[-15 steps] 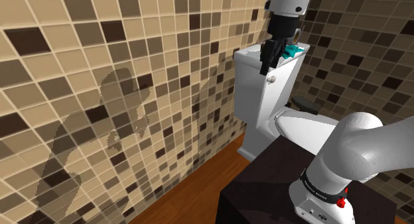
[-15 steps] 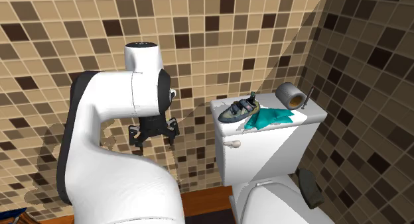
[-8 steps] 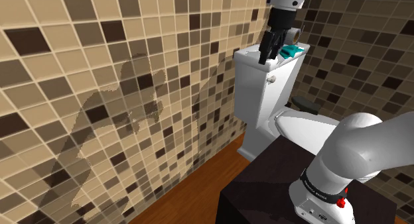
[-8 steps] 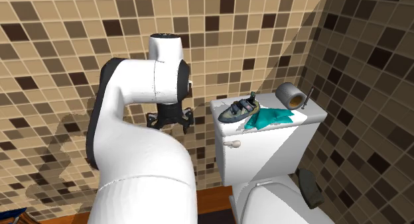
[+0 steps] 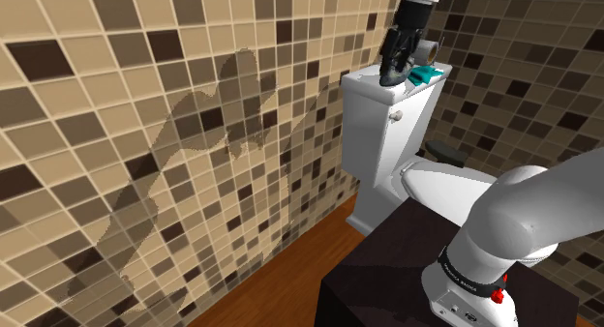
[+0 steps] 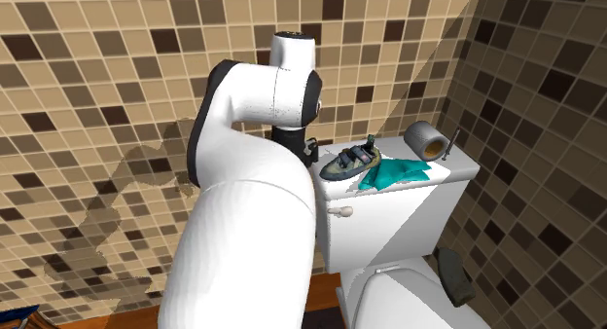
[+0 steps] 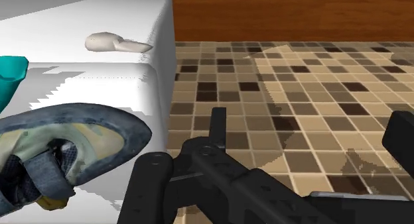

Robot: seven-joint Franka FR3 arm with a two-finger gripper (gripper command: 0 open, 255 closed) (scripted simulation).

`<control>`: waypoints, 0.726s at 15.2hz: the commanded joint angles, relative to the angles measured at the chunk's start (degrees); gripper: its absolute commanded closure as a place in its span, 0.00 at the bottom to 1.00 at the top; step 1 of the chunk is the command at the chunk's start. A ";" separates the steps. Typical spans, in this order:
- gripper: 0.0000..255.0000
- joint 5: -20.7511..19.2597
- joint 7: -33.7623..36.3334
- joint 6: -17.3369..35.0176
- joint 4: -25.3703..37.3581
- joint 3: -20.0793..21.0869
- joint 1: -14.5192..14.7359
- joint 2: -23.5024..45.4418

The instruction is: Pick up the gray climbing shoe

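The climbing shoe (image 6: 350, 162) is grey-blue with a yellowish lining and dark straps. It lies on the white toilet tank lid (image 6: 433, 181), partly on a teal cloth (image 6: 394, 171). In the wrist view the shoe (image 7: 63, 150) sits on the lid's corner, just beside the left finger. My black gripper (image 5: 395, 70) hangs at the tank's wall-side end, level with the lid's edge. The gripper (image 7: 275, 160) is open, its fingers wide apart, with tiled wall between them and nothing held. In the second exterior view the gripper (image 6: 309, 152) is mostly hidden behind my arm.
A paper roll (image 6: 425, 137) and a thin dark rod (image 6: 450, 144) stand at the lid's far end. The flush handle (image 6: 338, 210) juts from the tank front. The toilet bowl (image 5: 445, 185) lies below, the dark stand (image 5: 387, 277) near it. Tiled walls close in.
My arm has swung from beside the tank towards it and risen. The gripper now sits at the lid's edge next to the shoe. The shoe has not moved.
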 commanded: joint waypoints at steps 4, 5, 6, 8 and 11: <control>0.00 0.16 -2.82 1.15 7.29 -4.49 -1.41 6.91; 0.00 0.37 -3.44 1.28 8.92 -5.42 -1.67 8.39; 0.00 0.64 -4.07 1.37 10.59 -6.36 -1.93 9.91; 0.00 1.40 -5.39 1.44 14.11 -8.27 -2.45 13.03; 0.00 3.10 -7.51 1.19 19.85 -11.21 -3.33 18.01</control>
